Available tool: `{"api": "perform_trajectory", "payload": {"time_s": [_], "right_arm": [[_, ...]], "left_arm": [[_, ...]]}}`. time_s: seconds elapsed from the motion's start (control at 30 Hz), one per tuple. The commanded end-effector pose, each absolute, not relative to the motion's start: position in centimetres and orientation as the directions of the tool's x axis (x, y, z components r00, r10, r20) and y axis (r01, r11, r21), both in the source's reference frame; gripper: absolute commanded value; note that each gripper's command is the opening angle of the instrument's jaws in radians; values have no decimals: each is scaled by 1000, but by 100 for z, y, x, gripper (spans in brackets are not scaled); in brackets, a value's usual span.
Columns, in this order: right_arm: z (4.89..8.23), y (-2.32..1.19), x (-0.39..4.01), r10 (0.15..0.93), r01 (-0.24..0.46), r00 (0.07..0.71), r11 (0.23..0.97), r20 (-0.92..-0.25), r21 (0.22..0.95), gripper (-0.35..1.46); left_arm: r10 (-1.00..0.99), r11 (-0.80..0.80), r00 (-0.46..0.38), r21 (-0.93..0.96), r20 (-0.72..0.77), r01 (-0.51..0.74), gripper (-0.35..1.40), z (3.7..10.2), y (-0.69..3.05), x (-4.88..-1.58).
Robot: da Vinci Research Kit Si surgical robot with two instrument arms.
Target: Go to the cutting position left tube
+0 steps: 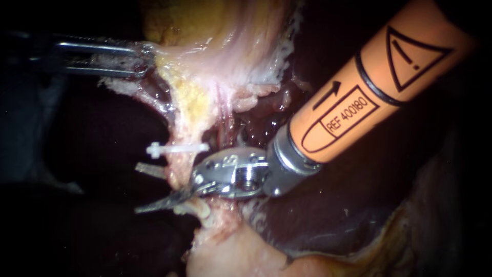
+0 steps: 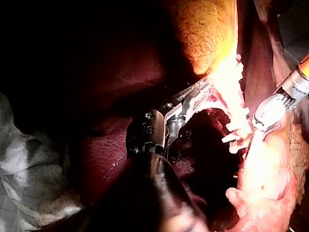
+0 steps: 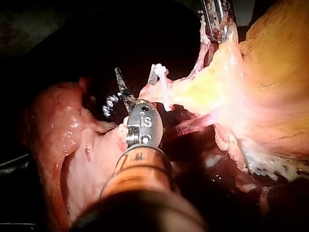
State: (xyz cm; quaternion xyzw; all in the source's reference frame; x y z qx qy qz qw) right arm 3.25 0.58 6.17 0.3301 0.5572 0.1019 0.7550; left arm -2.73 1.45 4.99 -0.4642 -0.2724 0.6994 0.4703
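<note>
Your left instrument (image 1: 134,61) enters at the upper left of the frame. Its claw is closed on the edge of the pale tissue (image 1: 225,56), which is stretched toward it. Your right instrument (image 1: 169,201) enters from the upper right. Its tip lies across the left tube (image 1: 184,134), below the white clip (image 1: 177,149), left of centre. You cannot tell how far this claw is parted. Dark liver (image 1: 369,205) surrounds the site. A grey cloth (image 2: 29,159) lies beside the liver.
</note>
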Motion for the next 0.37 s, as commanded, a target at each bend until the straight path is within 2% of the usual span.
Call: {"api": "perform_trajectory", "payload": {"time_s": [0.03, 0.37], "right_arm": [[619, 58, 325, 521, 214, 359, 761, -774, 612, 143], [621, 59, 323, 521, 215, 359, 762, -774, 612, 143]], "left_arm": [[911, -409, -127, -818, -393, -405, -35, 499, 145, -273], [911, -409, -127, -818, -393, -405, -35, 500, 145, -273]]}}
